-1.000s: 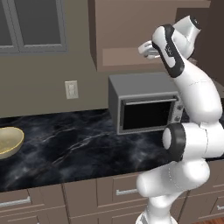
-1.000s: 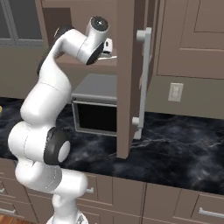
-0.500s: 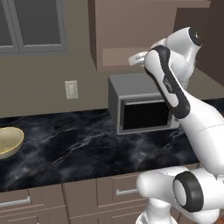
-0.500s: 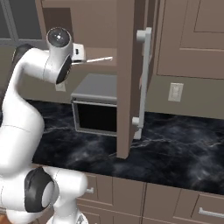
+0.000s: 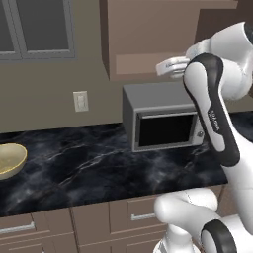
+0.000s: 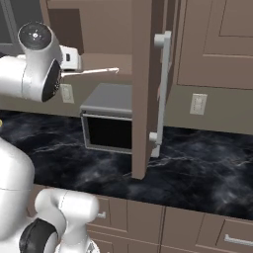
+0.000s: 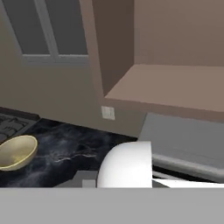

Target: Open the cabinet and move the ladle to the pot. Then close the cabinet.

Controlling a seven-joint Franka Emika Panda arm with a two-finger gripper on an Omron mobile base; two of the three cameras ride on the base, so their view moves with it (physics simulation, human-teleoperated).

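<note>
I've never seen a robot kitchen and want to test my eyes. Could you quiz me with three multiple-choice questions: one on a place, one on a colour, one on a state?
1. Where is the microwave? A) on the floor B) on the counter C) in a drawer
2. What colour is the bowl? A) golden B) blue C) black
3. The cabinet door is: A) shut B) taken off C) swung open

Answers: B, it stands on the dark marbled counter; A, it looks yellow-gold; C, the door stands edge-on with its handle out.

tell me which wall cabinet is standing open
The brown wooden wall cabinet above the grey microwave, door swung out, shelf exposed. The grey glass-paned frame is a window.
</note>
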